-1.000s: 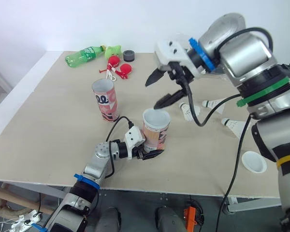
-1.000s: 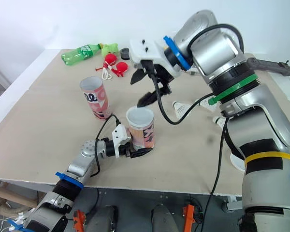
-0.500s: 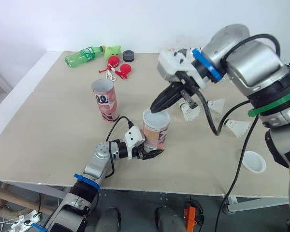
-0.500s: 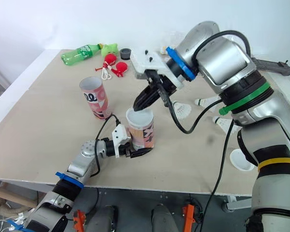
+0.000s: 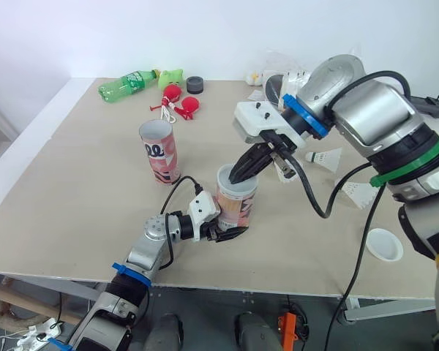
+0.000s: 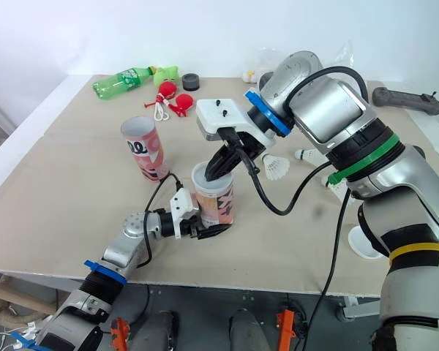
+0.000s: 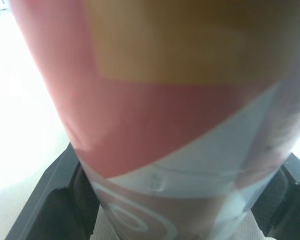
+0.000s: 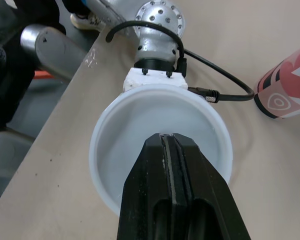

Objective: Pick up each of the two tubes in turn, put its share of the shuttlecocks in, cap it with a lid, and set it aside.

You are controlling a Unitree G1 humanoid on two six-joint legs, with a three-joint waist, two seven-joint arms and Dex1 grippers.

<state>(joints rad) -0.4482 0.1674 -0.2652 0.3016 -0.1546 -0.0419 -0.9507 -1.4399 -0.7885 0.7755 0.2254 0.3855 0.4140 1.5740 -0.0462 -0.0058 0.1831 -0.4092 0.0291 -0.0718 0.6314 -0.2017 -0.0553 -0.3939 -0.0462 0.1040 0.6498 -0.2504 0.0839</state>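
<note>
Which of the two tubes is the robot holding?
The nearer tube, clamped by the left end effector with the right end effector at its mouth. The other tube stands alone.

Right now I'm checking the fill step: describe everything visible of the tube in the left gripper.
The tube stands upright on the table near its front edge. Cardboard by its look, printed pink, red and grey, capped with a white lid. The left gripper clamps its base from both sides; the right gripper, shut, presses on its lid.
</note>
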